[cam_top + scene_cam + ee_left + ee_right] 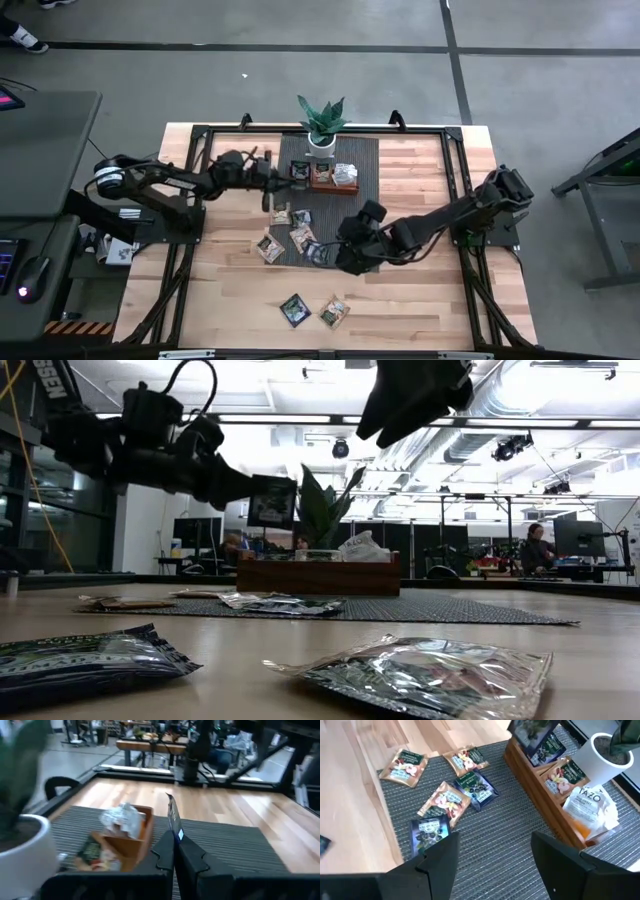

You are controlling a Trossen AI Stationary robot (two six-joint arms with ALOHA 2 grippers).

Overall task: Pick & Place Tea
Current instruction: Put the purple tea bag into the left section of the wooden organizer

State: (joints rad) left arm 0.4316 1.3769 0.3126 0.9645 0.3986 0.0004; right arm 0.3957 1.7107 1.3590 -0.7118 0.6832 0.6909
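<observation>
Several tea sachets lie flat on the dark ribbed mat (365, 240), among them a tan one (404, 767), an orange-and-white one (445, 800) and a dark one (429, 831). At the mat's far edge, the wooden tray (325, 175) holds more sachets (560, 777). My left gripper (288, 183) reaches in from the left, shut on a dark sachet (272, 500) above the tray's left end. My right gripper (492, 855) hovers open above the loose sachets, touching nothing. My left gripper pinches the dark sachet between its two fingers (187, 857) by one edge (176, 827). The fingers come in about level from the table's left side. The sachet stands upright on edge beyond the fingertips, lifted clear above the tray's left end.
A potted plant in a white pot (322, 120) stands just behind the tray. Two more sachets (294, 309) (334, 313) lie on bare wood near the front edge. Black frame rails (455, 190) run along the table's sides.
</observation>
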